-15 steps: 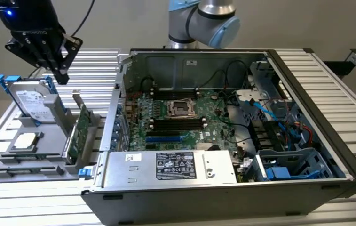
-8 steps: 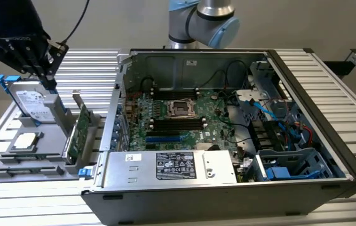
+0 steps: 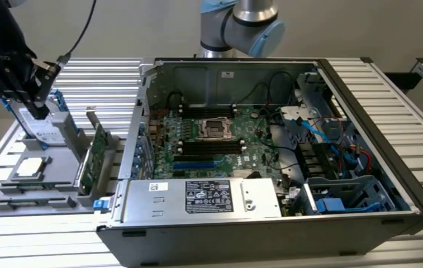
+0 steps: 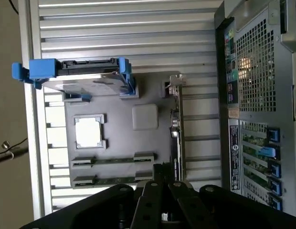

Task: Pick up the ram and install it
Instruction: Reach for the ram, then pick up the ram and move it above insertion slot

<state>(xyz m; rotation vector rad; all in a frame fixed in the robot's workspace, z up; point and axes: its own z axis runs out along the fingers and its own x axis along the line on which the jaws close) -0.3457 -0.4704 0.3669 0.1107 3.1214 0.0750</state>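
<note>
Slatted desk (image 3: 39, 240), tool (image 4: 161, 177) above tray (image 4: 119, 140), ram (image 4: 113, 161) close by. Tool's shut, empty. Might snag card (image 4: 175, 124) alongside instead.

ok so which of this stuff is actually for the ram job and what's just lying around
For the job: gripper, ram in the grey tray, black slots on the motherboard.
Lying about: hard drive in its blue caddy, processor chip, expansion card.
</note>
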